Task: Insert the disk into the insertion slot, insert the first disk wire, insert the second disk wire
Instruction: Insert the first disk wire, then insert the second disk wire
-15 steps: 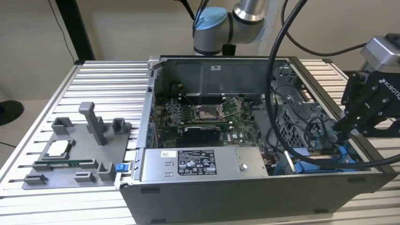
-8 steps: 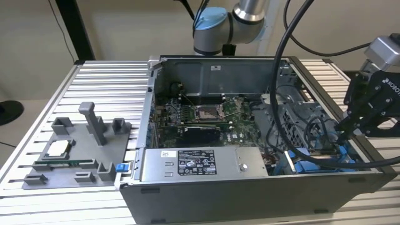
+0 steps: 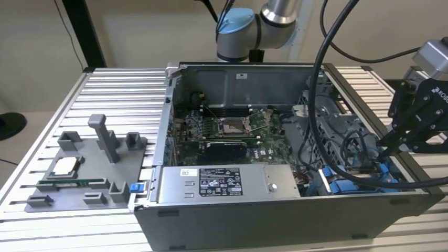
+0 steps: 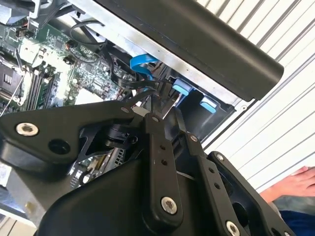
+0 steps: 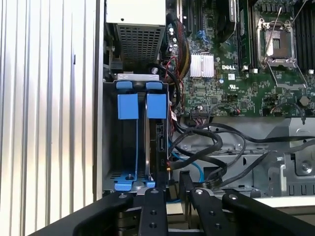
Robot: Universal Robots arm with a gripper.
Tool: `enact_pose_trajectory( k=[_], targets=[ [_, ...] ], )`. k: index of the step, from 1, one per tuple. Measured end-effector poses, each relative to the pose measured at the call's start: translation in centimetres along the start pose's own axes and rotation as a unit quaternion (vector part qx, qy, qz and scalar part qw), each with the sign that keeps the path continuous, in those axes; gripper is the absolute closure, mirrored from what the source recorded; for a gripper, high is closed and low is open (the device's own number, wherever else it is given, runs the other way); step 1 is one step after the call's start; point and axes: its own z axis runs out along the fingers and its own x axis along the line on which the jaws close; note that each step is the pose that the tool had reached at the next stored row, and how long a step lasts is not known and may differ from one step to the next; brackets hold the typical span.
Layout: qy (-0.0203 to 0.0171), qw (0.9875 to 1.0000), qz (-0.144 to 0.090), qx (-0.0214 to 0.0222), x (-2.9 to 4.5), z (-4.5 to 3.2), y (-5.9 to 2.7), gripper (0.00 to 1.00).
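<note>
We find the flat silver hard drive in its bright blue plastic carrier already standing on edge inside the rectangular grey metal drive bay with blue rails and tabs. In the first wrist view we see just its dark narrow edge. Its long axis runs along the bay, from the blue pull tabs toward the gripper. The hard drive fills the compartment on the motherboard side. The compartment beside it, against the case wall, shows a grey floor and a thin blue rail. Black and blue wires loop just beside the drive's edge.

In the exterior view the bay lies in the near corner of the open dark grey computer case, at the exterior view's right. A grey labelled power-supply box lies to its left along the near wall, and the green motherboard is farther back. The black gripper hangs over the bay among the wires; it is released.

The case stands on a ribbed aluminium table. A grey plastic fixture holding small parts lies at the exterior view's left. In the second wrist view a person's hand shows beside the table.
</note>
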Motion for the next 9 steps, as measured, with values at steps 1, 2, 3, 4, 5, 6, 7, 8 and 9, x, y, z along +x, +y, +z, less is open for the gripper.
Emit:
enact_pose_trajectory(
  k=[1, 2, 3, 4, 5, 6, 7, 8, 9],
  targets=[
    [0.0000, 1.0000, 0.000, 0.0000, 0.00, 0.00, 0.00, 0.00],
    [0.0000, 1.0000, 0.000, 0.0000, 0.00, 0.00, -0.01, 0.00],
    [0.0001, 1.0000, 0.000, 0.0000, 0.00, 0.00, -0.01, 0.00],
    [0.0000, 1.0000, 0.000, 0.0000, 0.00, 0.00, -0.01, 0.00],
    [0.0000, 1.0000, 0.000, 0.0000, 0.00, 0.00, -0.01, 0.00],
    [0.0000, 1.0000, 0.000, 0.0000, 0.00, 0.00, -0.01, 0.00],
    [0.0001, 1.0000, 0.000, 0.0000, 0.01, 0.01, -0.03, 0.00],
    [0.0000, 1.0000, 0.000, 0.0000, 0.01, 0.04, -0.10, 0.00],
    [-0.0002, 1.0000, 0.000, 0.0000, 0.01, 0.08, -0.21, 0.00]
  ],
)
